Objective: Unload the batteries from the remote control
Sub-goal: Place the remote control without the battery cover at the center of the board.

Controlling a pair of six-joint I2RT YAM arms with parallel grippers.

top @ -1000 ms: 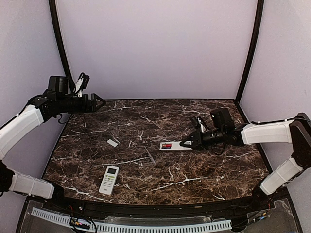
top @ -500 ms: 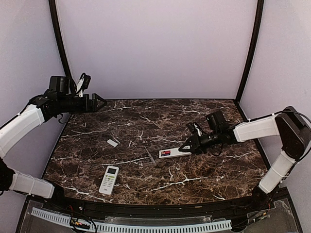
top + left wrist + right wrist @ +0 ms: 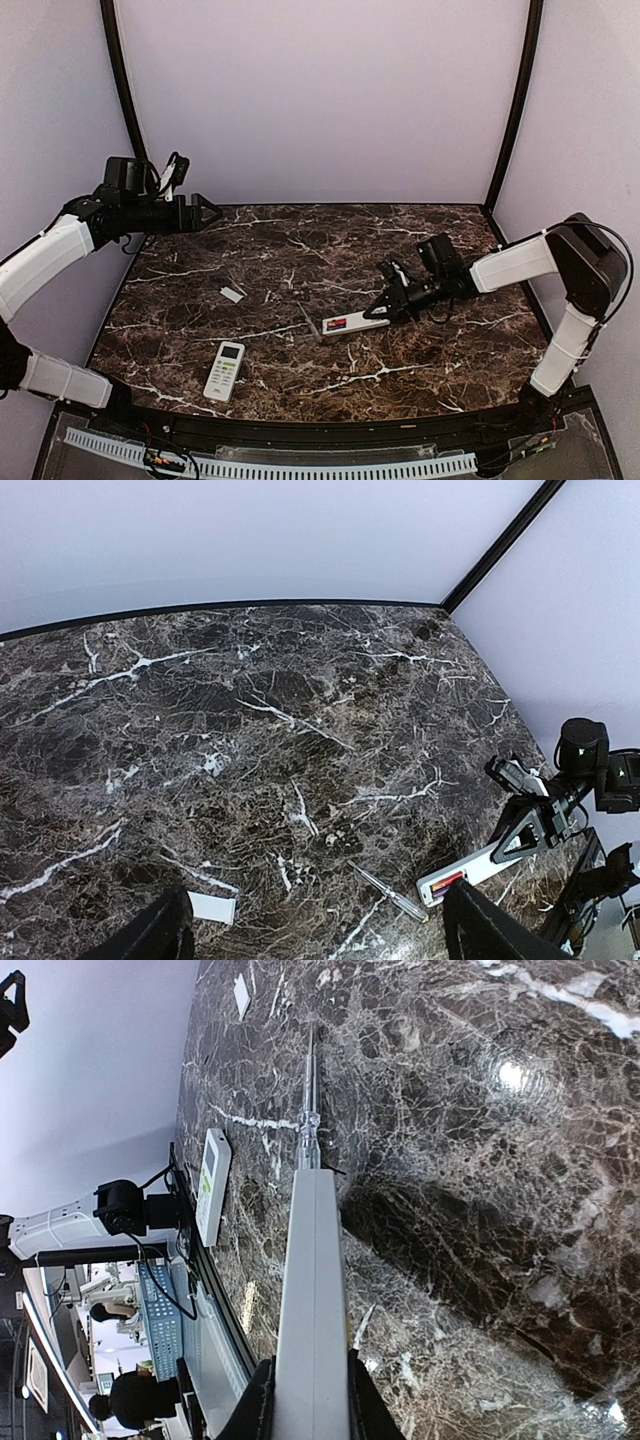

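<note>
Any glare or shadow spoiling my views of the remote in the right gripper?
Right wrist: a bright glare spot on the dark marble table, a heavy shadow beside the held slim white remote. Left wrist and top external: evenly lit, no glare.

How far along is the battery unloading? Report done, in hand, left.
Done: a white cover lies loose on the table, and the open remote shows its compartment. In hand: the right tool clamps that remote's end. Left: the red batteries sit inside it; the left tool hangs open, far off; the second remote lies face up, untouched.
</note>
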